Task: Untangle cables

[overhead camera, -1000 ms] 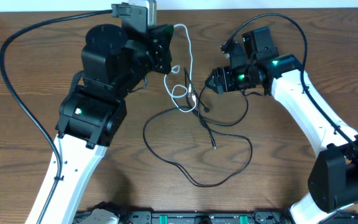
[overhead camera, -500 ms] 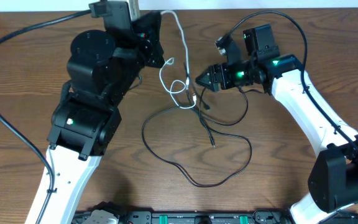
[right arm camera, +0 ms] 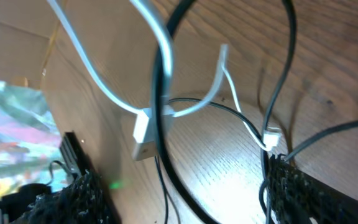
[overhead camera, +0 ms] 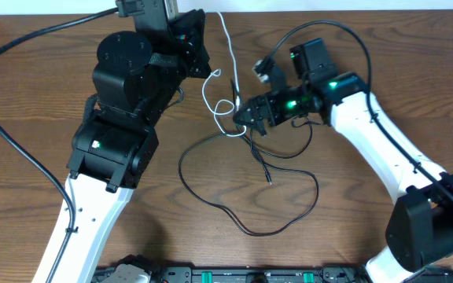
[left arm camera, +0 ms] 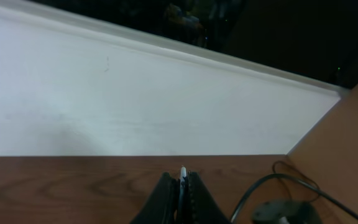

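The white cable (overhead camera: 235, 67) runs from my left gripper (overhead camera: 204, 17) at the table's back edge down to small loops (overhead camera: 225, 110) at the centre. In the left wrist view my left gripper (left arm camera: 181, 186) is shut on the white cable's end (left arm camera: 182, 172). The long black cable (overhead camera: 211, 200) lies in wide loops on the table and crosses the white loops. My right gripper (overhead camera: 243, 116) is open at that crossing. In the right wrist view its fingers (right arm camera: 185, 205) straddle a black strand (right arm camera: 163, 87), white strands (right arm camera: 114, 93) and a white plug (right arm camera: 143, 134), gripping none.
Thick black robot cords (overhead camera: 6, 102) (overhead camera: 344, 27) sweep across the left of the wooden table (overhead camera: 368, 236) and arch over the right arm. A white wall board (left arm camera: 135, 106) stands behind the table's back edge. The black cable's plug end (overhead camera: 270, 182) lies mid-table.
My left gripper has drawn the white cable's end back toward the table's far edge. My right gripper has moved left to the crossing of the cables and now straddles it.
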You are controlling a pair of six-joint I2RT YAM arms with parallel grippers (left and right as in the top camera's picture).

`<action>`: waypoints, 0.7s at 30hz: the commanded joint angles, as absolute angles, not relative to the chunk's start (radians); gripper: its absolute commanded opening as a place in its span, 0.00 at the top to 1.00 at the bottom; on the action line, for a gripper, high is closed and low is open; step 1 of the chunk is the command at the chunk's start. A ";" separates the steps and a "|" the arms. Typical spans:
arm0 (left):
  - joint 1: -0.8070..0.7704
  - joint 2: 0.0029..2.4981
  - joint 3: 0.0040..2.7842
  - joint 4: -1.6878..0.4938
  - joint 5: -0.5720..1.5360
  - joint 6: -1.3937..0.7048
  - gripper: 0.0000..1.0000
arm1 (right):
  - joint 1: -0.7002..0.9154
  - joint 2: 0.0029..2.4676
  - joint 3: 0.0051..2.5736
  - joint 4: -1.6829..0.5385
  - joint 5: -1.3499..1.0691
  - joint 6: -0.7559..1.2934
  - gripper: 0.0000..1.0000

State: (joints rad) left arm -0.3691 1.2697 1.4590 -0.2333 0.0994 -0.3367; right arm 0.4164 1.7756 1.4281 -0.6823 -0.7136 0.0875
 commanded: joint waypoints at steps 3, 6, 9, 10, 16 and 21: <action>-0.365 1.257 1.468 -0.231 0.150 -0.381 0.92 | 0.457 1.786 1.443 -0.683 -0.562 0.054 0.39; -0.364 1.255 1.468 -0.242 0.145 -0.380 0.92 | 0.467 1.786 1.443 -0.692 -0.540 0.054 0.67; -0.358 1.255 1.468 -0.253 0.145 -0.379 0.92 | 0.474 1.786 1.444 -0.691 -0.546 0.058 0.98; -0.355 1.255 1.468 -0.259 0.145 -0.379 0.92 | 0.473 1.785 1.444 -0.688 -0.559 0.067 0.99; -0.318 1.274 1.468 -0.352 0.111 -0.380 0.92 | 0.449 1.722 1.459 -0.679 -0.724 0.089 0.99; -0.314 1.304 1.468 -0.380 0.111 -0.380 0.92 | 0.458 1.638 1.459 -0.650 -0.809 0.090 0.99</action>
State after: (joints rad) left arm -0.3176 1.2850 1.4590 -0.3801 0.1238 -0.3706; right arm 0.4507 1.7153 1.4281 -0.6590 -0.7090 0.0811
